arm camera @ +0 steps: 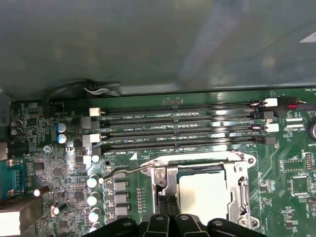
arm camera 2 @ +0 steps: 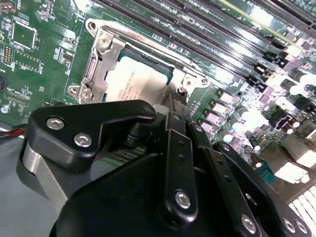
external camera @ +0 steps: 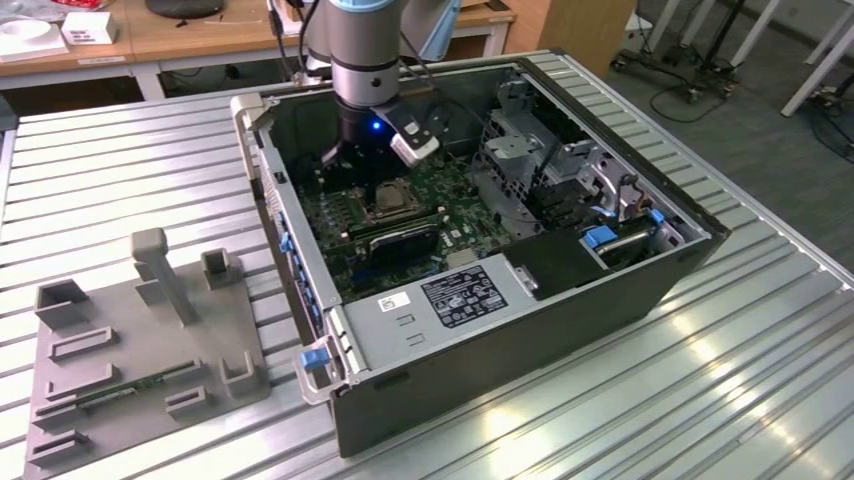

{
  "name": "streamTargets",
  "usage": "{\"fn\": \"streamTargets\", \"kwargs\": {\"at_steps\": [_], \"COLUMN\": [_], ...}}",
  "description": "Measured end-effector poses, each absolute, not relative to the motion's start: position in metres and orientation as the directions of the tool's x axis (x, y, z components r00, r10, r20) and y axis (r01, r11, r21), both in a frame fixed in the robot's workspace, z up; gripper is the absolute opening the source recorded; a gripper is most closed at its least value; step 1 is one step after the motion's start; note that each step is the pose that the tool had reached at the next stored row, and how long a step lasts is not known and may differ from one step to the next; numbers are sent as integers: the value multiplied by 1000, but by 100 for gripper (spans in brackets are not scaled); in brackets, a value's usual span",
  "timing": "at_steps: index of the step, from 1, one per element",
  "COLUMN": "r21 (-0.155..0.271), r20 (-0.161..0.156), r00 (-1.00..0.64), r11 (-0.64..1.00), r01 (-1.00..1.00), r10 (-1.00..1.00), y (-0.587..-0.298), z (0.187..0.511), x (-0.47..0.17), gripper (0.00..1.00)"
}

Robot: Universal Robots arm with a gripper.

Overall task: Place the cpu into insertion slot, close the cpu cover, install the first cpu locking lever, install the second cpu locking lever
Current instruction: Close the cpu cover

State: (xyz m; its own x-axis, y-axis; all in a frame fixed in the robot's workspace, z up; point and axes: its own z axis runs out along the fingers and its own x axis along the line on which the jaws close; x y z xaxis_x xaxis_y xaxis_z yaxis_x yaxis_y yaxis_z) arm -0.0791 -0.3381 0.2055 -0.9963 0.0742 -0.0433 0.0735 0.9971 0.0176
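The cpu (arm camera: 205,193), flat and square with a pale silvery top, sits level in its socket, toward ten o'clock from the open case's middle in the exterior view. The cpu cover (arm camera: 165,180), a thin metal frame, lies flat around it.

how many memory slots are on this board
8, parallel, four on each side of the cpu; between the case wall and the cpu: one memory slot nearest the wall, two in the middle, one nearest the cpu. None looks hidden.

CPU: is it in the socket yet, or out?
In: the cpu lies flat and seated, with the cpu cover framing it.
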Motion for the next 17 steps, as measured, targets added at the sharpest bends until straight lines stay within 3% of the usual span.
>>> {"fn": "streamTargets", "kwargs": {"at_steps": [17], "r21": [18], "r20": [-43], "r00": [-996], "r11": [997], "r01": [73], "r10": [74], "y": [-338], "z": [237], "x": [-79], "gripper": [11]}}
